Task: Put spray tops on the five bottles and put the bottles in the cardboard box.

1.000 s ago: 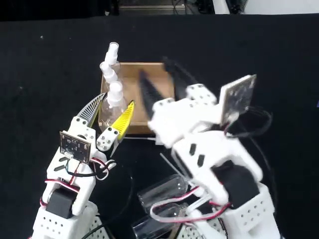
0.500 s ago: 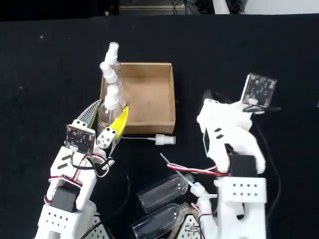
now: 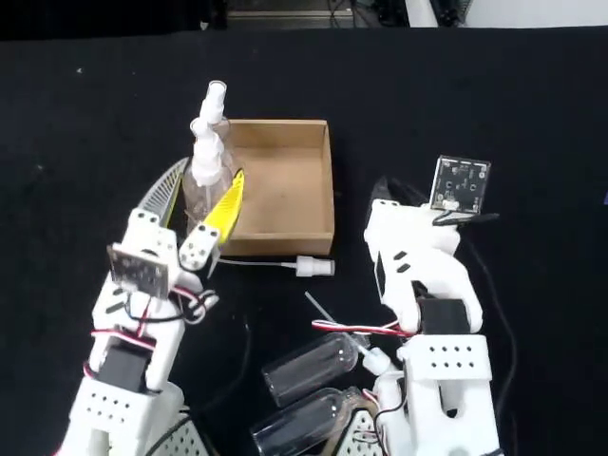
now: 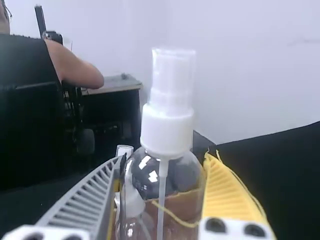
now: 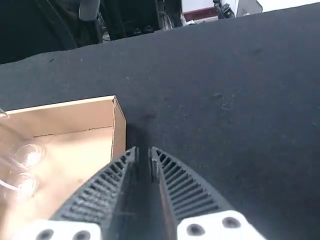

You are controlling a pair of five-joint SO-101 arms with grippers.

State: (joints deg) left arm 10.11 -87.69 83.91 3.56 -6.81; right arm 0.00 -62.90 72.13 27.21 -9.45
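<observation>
The black counter [image 3: 475,95] carries everything, and the cardboard box [image 3: 285,245] is my marker on it. My left fingers [image 3: 209,171] hold the capped bottle [image 3: 201,190] upright at the box's wall on my left arm's side, near its front corner. I cannot tell whether its base is on the box floor. From my left wrist, the grey and yellow fingers [image 4: 102,192] sit on either side of its clear belly, below the shoulder. Just behind it along the same wall stand two capped bottles [image 3: 215,100].

I judge these bottles to be empty thin plastic: light, smooth enough to slip, and likely to dent under a hard squeeze. The belly is the place to hold, never the sprayer head, which could press down or tilt.

Two open bottles [image 3: 309,369] lie on their sides well in front of the box, near my bases. Being round, they should roll if nudged, so I would take one across its middle.

My right fingers [image 5: 142,151] are drawn to a narrow slit, with nothing between them, beside the box's other wall.

A loose spray top [image 3: 313,267] lies just in front of the box. Its thin tube looks bendy, so the collar is the better grip.
</observation>
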